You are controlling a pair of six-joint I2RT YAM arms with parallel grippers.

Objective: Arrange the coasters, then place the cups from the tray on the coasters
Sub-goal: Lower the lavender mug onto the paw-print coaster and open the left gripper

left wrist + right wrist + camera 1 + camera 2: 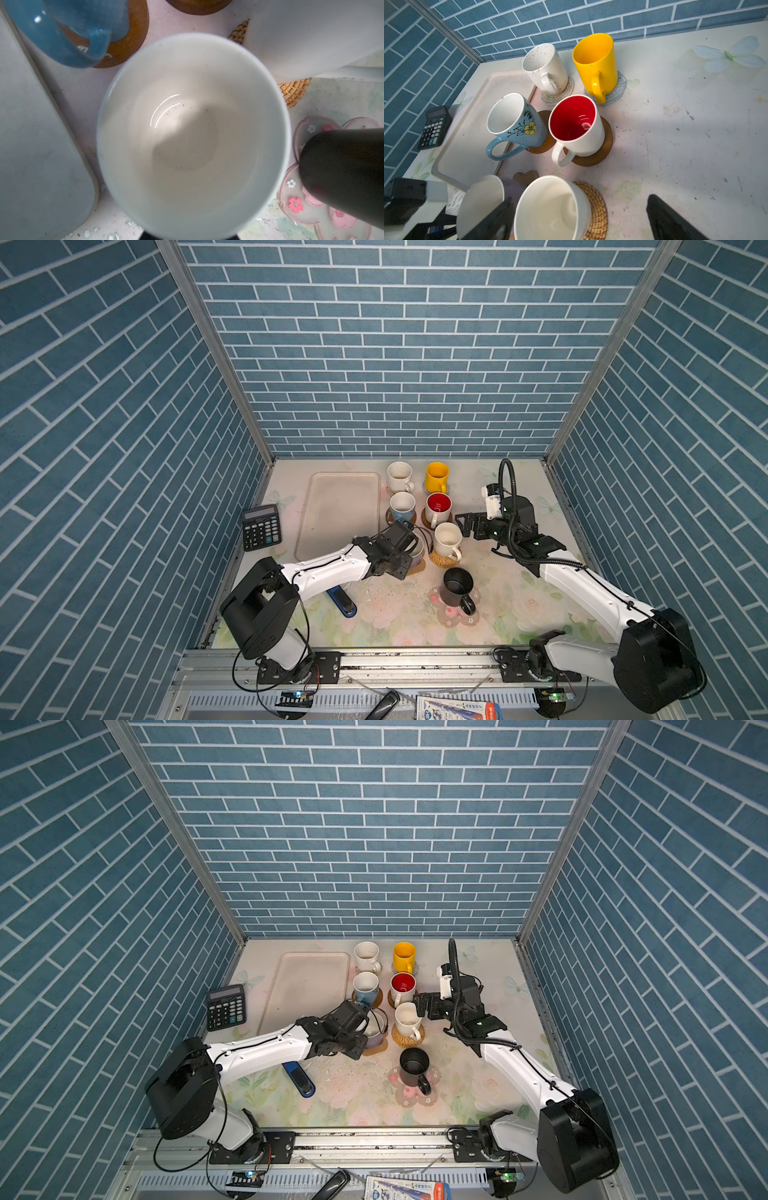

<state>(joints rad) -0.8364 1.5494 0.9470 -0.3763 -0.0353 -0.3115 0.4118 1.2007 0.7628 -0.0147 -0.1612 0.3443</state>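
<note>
Near the desk's middle, over lavender mug (187, 135) on paw-shaped coaster (376, 1051): left pincer (401, 545), grip impossible to tell; right pincer (464, 524) gaping wide beside cream mug (446, 539).

Floral table (519, 605): tray (338, 510), coasters (451, 617) (calculator (262, 527) too)
</note>
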